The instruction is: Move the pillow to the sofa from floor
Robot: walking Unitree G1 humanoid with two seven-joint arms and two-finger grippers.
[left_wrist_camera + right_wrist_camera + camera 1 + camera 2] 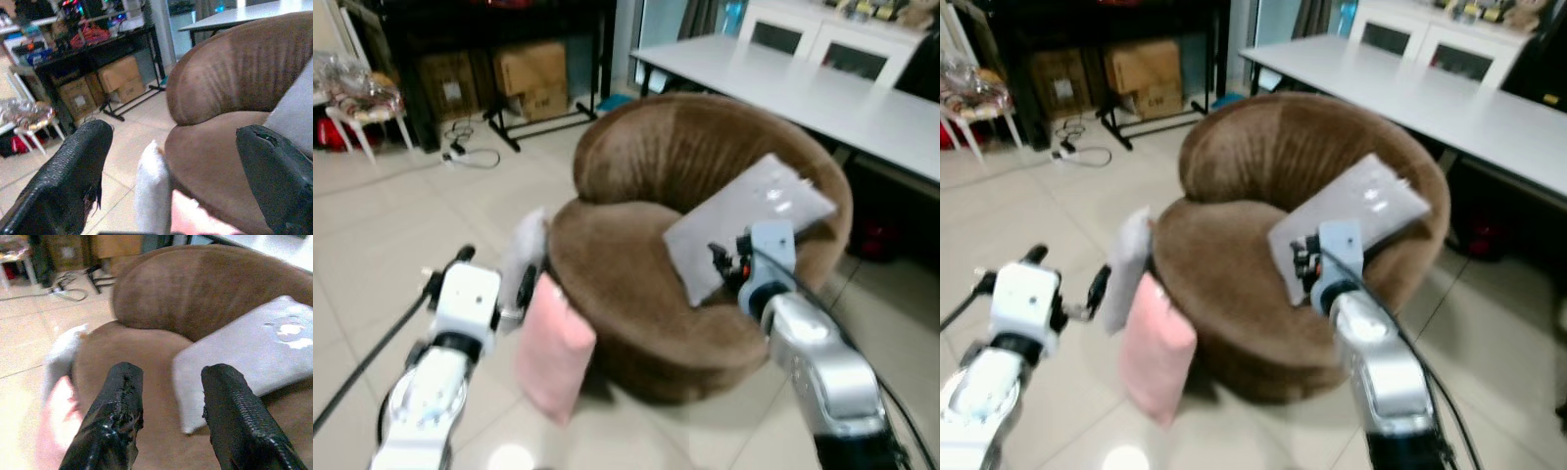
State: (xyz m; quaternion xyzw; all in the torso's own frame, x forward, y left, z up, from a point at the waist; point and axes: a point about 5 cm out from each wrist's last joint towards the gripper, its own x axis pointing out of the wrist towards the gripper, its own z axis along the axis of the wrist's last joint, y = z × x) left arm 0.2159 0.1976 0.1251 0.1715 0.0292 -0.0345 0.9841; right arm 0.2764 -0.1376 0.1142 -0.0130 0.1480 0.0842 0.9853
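- Left arm [431, 377]: white, rounded wrist housing, black cable alongside.
- Right arm [822, 367]: silver shell, pale-blue wrist block, black cable.
- Fingers [115, 423]: black, rough-textured pads.

Head cameras look forward and down at the sofa [695, 225], centred toward 12 o'clock. Both wrist cameras look along their fingers, close to the same sofa.

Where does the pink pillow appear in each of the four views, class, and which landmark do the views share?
Left eye view: pink pillow, lower left of centre, leaning on the sofa's front.
Right eye view: lower left of centre, on the floor.
Left wrist view: cropped at the bottom edge, beside the white pillow.
Right wrist view: lower left corner, blurred.
Shared landmark: brown sofa.
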